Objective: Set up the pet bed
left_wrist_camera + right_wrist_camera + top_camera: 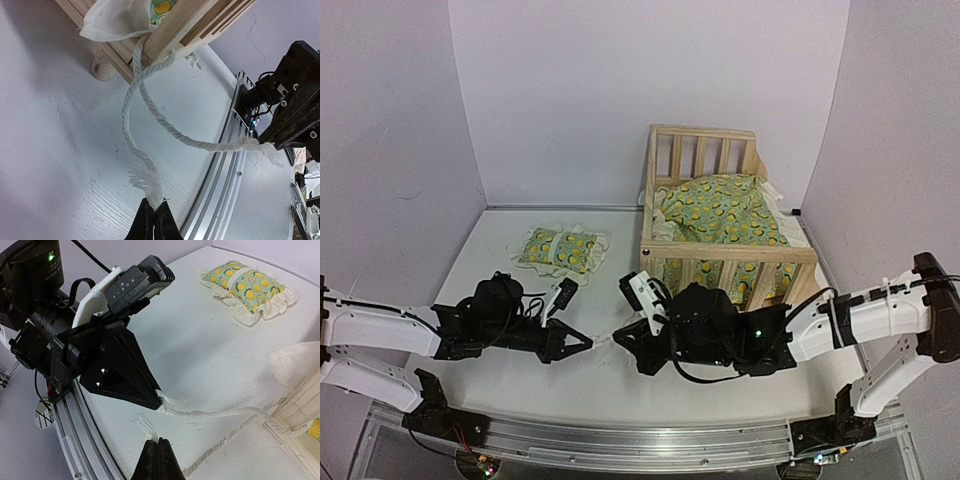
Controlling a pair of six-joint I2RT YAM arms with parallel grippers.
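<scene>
The pale pine pet bed (730, 255) stands at the back right with its green-yellow cushion (720, 210) inside. The small matching pillow (560, 250) lies on the table to its left and shows in the right wrist view (250, 285). A white twisted rope (176, 132) is looped round the bed's near corner post (165, 35). My left gripper (153, 209) is shut on one frayed rope end. My right gripper (158, 445) is shut on the other end (147, 427). In the top view the two gripper tips, left (588, 343) and right (617, 340), nearly meet in front of the bed.
An aluminium rail (620, 440) runs along the table's near edge, close under both grippers (220, 180). The cushion's cream ruffle (110, 20) hangs over the bed's low side. Walls close in the table at left, back and right.
</scene>
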